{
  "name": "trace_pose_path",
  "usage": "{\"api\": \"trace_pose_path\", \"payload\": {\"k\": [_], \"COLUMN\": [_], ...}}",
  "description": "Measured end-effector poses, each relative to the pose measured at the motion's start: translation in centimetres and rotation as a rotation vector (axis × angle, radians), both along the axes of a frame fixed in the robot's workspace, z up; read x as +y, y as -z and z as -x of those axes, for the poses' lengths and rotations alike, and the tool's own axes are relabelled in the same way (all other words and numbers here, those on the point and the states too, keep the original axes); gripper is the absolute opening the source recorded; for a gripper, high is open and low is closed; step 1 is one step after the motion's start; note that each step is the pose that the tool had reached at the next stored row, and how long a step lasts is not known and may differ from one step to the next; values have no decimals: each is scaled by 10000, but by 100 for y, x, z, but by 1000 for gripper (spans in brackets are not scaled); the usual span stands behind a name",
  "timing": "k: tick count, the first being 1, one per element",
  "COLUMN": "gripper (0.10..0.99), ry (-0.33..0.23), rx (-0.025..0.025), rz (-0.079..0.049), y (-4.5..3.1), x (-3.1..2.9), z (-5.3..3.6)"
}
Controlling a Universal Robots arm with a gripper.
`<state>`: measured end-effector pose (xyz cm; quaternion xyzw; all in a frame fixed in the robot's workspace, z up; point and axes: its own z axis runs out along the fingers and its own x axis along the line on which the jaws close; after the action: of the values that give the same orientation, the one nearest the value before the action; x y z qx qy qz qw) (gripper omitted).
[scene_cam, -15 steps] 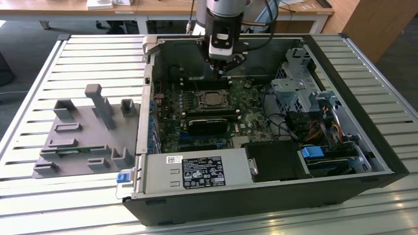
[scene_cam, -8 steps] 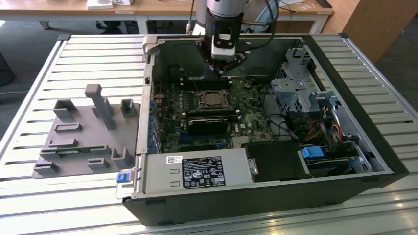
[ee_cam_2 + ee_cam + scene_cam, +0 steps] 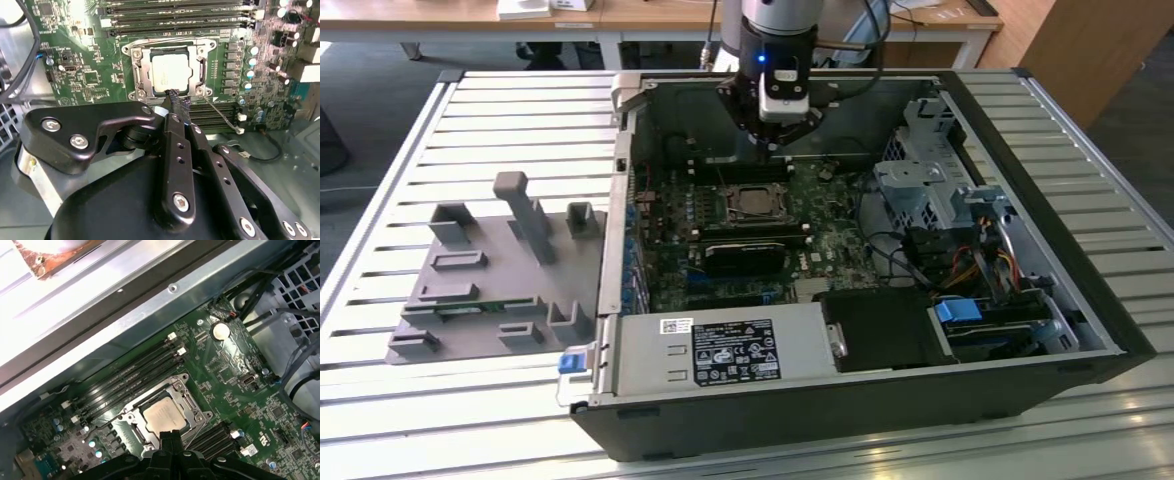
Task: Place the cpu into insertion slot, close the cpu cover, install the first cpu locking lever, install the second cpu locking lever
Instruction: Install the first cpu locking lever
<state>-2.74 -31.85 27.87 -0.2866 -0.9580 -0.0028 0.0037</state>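
The cpu (image 3: 170,71) (image 3: 162,416) lies flat in the insertion slot (image 3: 750,203) on the green motherboard, silver-grey top up. The silvery cpu cover (image 3: 141,75) (image 3: 131,416) lies down around it as a frame. A thin wire lever (image 3: 221,113) runs out from one corner of the slot, away from the frame. My gripper (image 3: 774,150) (image 3: 174,96) (image 3: 170,436) hangs above the slot's edge inside the case. Its two black fingers are pressed together with nothing between them.
The open computer case (image 3: 624,150) lies on a slatted table. Memory slots (image 3: 175,15) run beside the socket. A drive cage with cables (image 3: 947,190) stands at the exterior view's right, a power supply (image 3: 720,355) at the front, and a grey fixture (image 3: 494,270) outside the case.
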Motion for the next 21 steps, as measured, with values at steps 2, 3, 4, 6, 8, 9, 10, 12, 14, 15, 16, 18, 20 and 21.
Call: {"api": "trace_pose_path", "payload": {"k": [2,3,4,6,8,9,10,12,14,15,16,18,20,21], "gripper": [106,106,106,106,106,106,106,106,106,106,106,106,106,106], "ry": [-273,-405,-535,-816,-1143,-1333,-1488,-1736,-1903,-1957,-2002,-2095,-2208,-2257], "rx": [0,0,0,0,0,0,0,-4,-30,-64,-108,-180,-198,-206], "rz": [0,0,0,0,0,0,0,-1,2,6,9,9,-79,-163], "y": [0,0,0,1,1,2,3,5,7,8,10,14,17,18], "x": [0,0,0,0,0,0,0,0,-1,-2,-1,-2,-2,-2], "z": [0,0,0,0,0,0,0,0,0,1,2,5,5,6]}}
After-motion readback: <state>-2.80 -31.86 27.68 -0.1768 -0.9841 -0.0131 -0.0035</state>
